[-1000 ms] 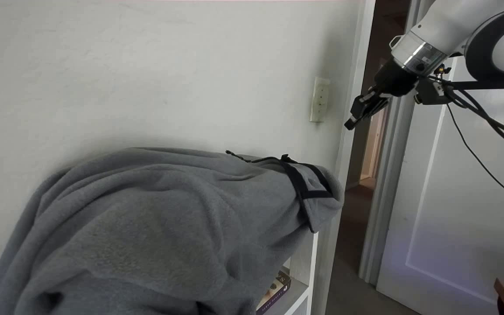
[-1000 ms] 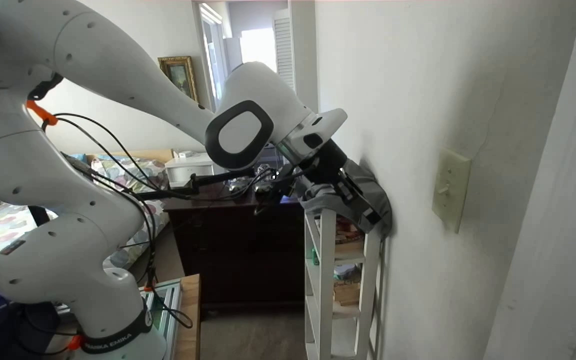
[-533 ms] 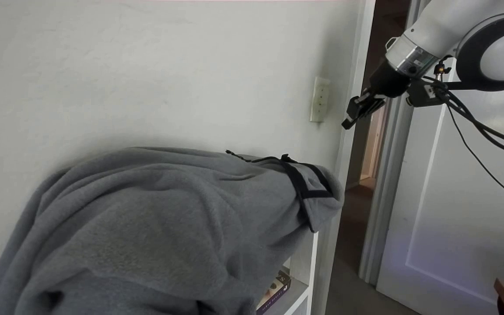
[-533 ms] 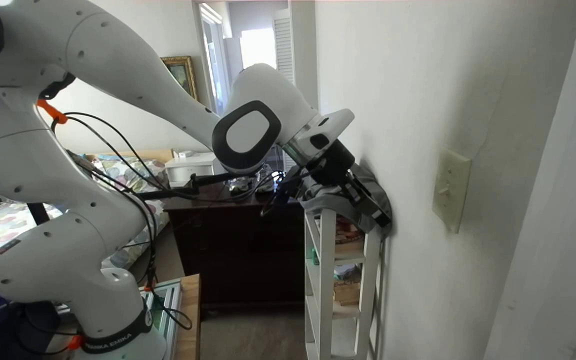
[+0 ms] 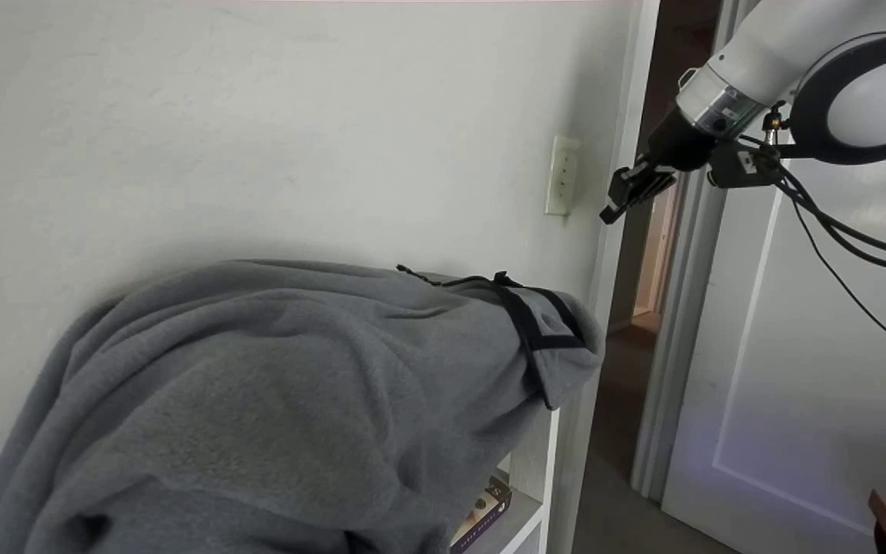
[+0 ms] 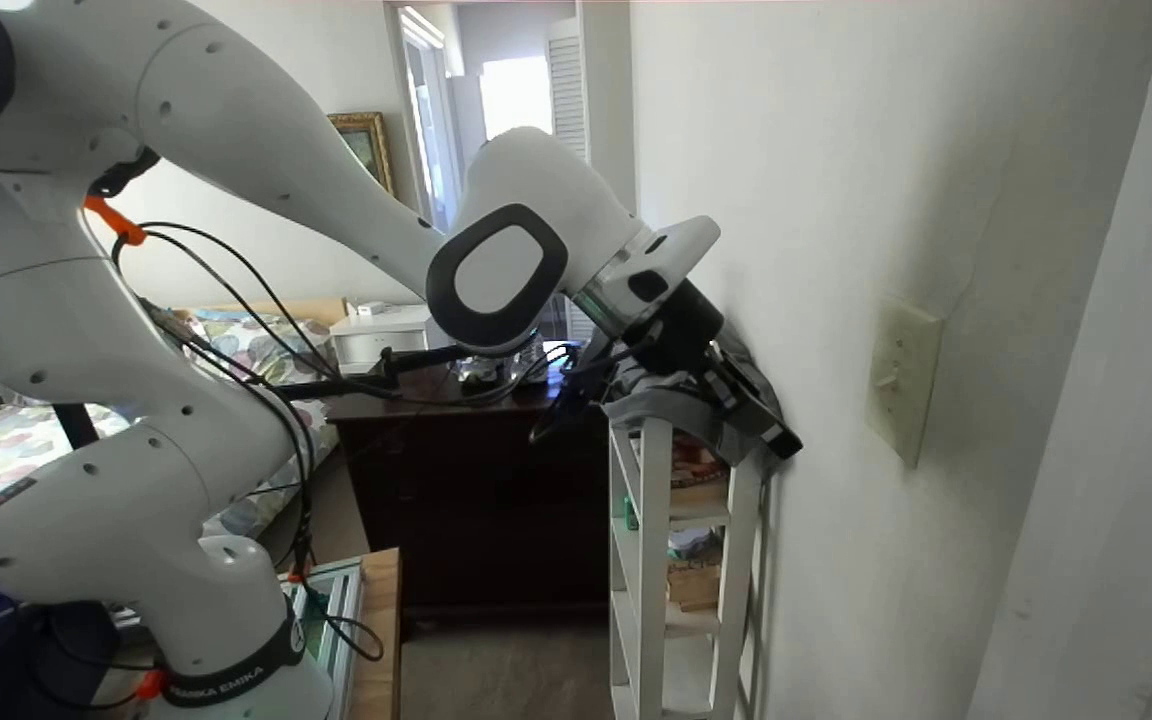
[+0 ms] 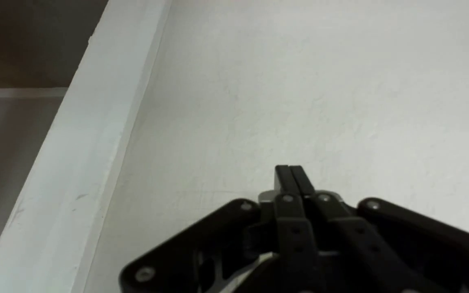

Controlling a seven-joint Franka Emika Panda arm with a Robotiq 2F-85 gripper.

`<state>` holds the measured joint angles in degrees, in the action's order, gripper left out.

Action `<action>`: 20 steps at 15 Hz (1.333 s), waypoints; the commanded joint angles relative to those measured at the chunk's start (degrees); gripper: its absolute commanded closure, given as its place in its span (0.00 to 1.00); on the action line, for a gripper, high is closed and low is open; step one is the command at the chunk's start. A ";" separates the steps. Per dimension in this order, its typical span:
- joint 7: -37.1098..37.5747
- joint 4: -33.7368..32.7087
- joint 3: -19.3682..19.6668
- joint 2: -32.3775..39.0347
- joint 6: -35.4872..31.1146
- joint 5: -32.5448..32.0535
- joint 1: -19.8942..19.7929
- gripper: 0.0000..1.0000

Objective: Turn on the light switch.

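The light switch is a small cream-white upright plate (image 5: 563, 175) on the wall. In an exterior view (image 6: 903, 380) its tiny toggle juts out at the centre; whether it points up or down is hard to tell. My gripper (image 5: 611, 217) is apart from the plate, to its right and slightly lower in that view. It also shows in an exterior view (image 6: 784, 442), left of the plate. In the wrist view my gripper (image 7: 288, 166) is shut, its two fingertips together with nothing between them, against bare wall. The plate cannot be made out there; the gripper covers the lower middle.
A grey blanket (image 5: 297, 385) drapes over a white shelf (image 6: 651, 560) below, against the wall. A door frame (image 5: 627, 115) stands beside the switch, and its white trim (image 7: 84, 134) runs along the left in the wrist view. A dark dresser (image 6: 496, 510) stands further back.
My arm has moved a little. The gripper has shifted right towards the wall in an exterior view and slightly left in another. The switch and blanket have not moved.
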<state>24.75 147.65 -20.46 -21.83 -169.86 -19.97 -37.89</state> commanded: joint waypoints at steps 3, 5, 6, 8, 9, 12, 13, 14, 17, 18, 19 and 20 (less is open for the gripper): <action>0.99 -4.31 -3.58 4.90 -7.77 -2.64 -6.25 0.96; 0.72 -5.36 -5.27 6.19 -9.48 -2.72 -7.77 0.96; 0.50 -5.94 -5.99 6.89 -10.25 -2.63 -8.31 0.96; 0.65 -7.00 -7.91 7.91 -11.08 -2.85 -10.11 0.96; 0.51 -7.48 -8.66 8.22 -11.43 -2.80 -10.86 0.96; 0.38 -8.54 -10.87 8.91 -12.06 -2.69 -13.28 0.96; 0.33 -8.79 -11.52 9.02 -12.19 -2.63 -13.95 0.96; 0.26 -8.99 -12.13 9.06 -12.31 -2.56 -14.57 0.96; 0.19 -8.79 -13.38 8.27 -12.73 -1.97 -15.28 0.96; 0.17 -8.71 -13.54 8.09 -13.05 -1.76 -15.33 0.96; 0.24 -8.71 -13.73 7.80 -13.20 -1.62 -15.49 0.96; 0.17 -8.71 -13.71 7.44 -13.47 -1.47 -15.43 0.96</action>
<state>24.57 139.79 -32.99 -13.83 -181.21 -20.56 -52.33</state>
